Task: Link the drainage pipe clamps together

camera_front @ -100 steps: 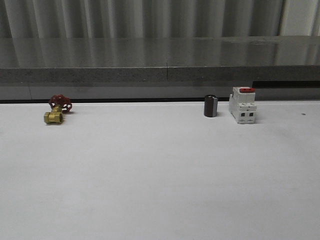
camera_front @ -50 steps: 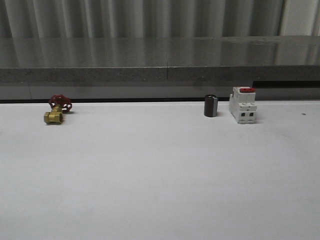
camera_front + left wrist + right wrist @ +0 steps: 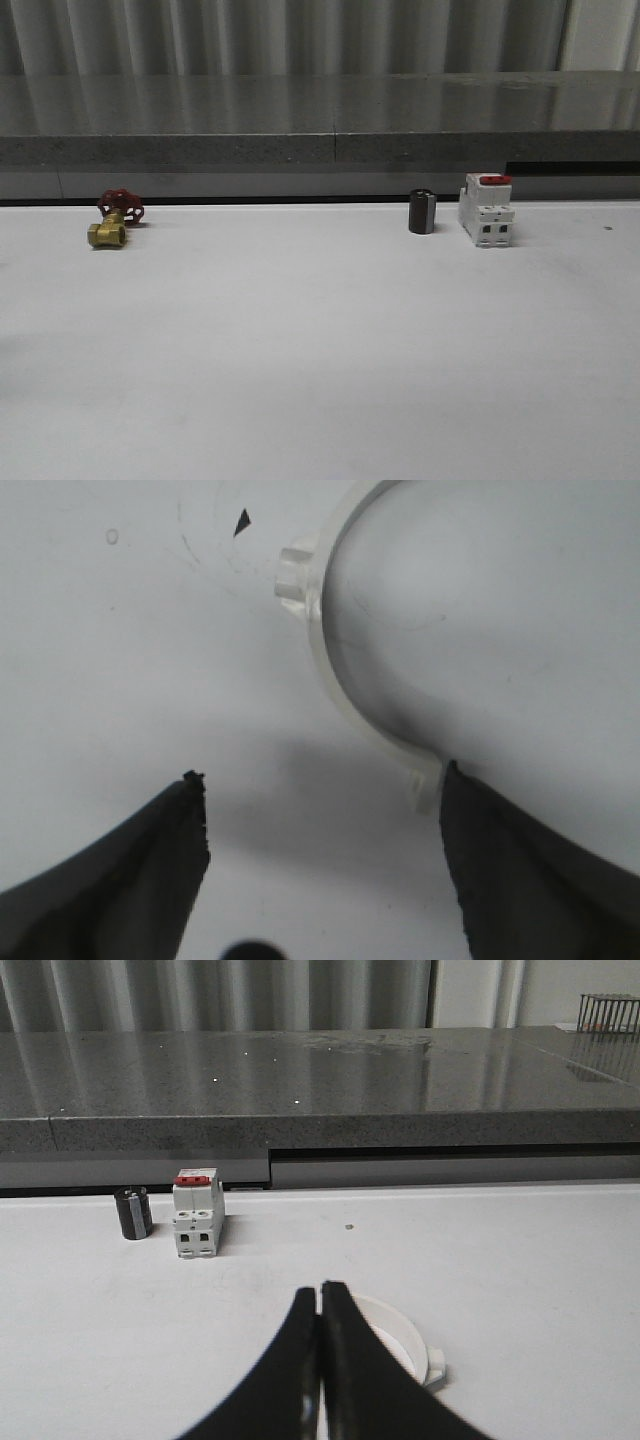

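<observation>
partly behind the closed, empty right pincer, one clamp; left pincer wide apart.

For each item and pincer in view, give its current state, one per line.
Left pincer: open, above the table, holding nothing.
Right pincer: shut, empty.
Clamp half by left pincer: lying flat, loose.
Clamp half by right pincer: lying on table, ungrasped.
Circuit breaker: upright.
Black cylinder: upright.
Brass valve: resting on table.

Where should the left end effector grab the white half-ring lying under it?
Probably mid-arc on the half-ring, from straight above, one finger inside the curve and one outside. It lies flat on the table and the band is thin there, away from the tab and end flange. The left end effector is open.
</observation>
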You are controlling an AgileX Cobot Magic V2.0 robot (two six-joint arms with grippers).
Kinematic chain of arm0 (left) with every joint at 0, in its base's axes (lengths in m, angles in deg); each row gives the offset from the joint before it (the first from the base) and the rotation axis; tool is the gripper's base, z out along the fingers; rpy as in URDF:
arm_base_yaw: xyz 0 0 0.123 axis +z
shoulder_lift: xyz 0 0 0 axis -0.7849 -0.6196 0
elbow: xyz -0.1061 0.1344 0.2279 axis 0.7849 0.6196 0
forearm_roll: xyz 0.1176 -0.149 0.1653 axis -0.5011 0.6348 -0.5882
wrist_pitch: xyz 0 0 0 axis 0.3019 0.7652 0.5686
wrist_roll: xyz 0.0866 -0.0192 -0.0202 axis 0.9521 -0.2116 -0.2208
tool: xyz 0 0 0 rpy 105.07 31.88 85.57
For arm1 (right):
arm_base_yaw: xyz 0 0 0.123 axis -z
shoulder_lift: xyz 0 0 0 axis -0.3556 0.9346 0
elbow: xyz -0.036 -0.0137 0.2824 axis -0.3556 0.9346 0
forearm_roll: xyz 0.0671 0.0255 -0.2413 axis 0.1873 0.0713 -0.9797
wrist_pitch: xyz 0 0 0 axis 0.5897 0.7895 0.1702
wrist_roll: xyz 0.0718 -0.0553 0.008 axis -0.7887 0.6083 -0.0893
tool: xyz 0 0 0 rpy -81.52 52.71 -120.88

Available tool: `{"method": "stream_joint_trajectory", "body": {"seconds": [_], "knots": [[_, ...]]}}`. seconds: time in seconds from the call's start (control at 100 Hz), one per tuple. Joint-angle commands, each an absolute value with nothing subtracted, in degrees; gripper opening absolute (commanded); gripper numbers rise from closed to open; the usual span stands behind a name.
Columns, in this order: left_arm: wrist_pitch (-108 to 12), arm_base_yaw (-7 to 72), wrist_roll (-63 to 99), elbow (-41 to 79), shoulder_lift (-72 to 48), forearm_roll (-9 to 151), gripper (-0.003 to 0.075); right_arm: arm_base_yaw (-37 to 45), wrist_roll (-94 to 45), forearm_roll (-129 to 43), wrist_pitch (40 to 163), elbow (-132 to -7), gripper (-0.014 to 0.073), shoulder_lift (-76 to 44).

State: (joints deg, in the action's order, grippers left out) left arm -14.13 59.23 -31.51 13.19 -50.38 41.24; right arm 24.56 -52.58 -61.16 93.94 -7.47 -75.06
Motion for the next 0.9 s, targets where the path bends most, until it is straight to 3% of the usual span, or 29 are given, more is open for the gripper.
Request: {"method": "stream_joint_trajectory", "body": {"seconds": [0.0,0.43,0.69,0.77,0.89], "knots": [[-14.36,59.45,-31.14,8.72,-52.65,42.08,0.0472,24.85,-52.17,-61.72,89.4,-8.29,-0.0067,-76.11],[-17.39,59.45,-30.91,0.14,-65.23,41.97,0.0459,24.85,-52.17,-61.72,89.4,-8.29,-0.0067,-76.11],[-19.07,59.45,-30.8,-0.23,-65.98,41.85,0.0179,24.85,-52.17,-61.72,89.4,-8.29,-0.0067,-76.11],[-19.07,59.45,-30.8,-0.23,-65.98,41.85,0.0134,24.85,-52.17,-61.72,89.4,-8.29,-0.0067,-76.11],[-18.86,59.45,-30.8,-0.23,-65.98,41.85,0.0125,24.85,-52.17,-61.72,89.4,-8.29,-0.0067,-76.11]]}}
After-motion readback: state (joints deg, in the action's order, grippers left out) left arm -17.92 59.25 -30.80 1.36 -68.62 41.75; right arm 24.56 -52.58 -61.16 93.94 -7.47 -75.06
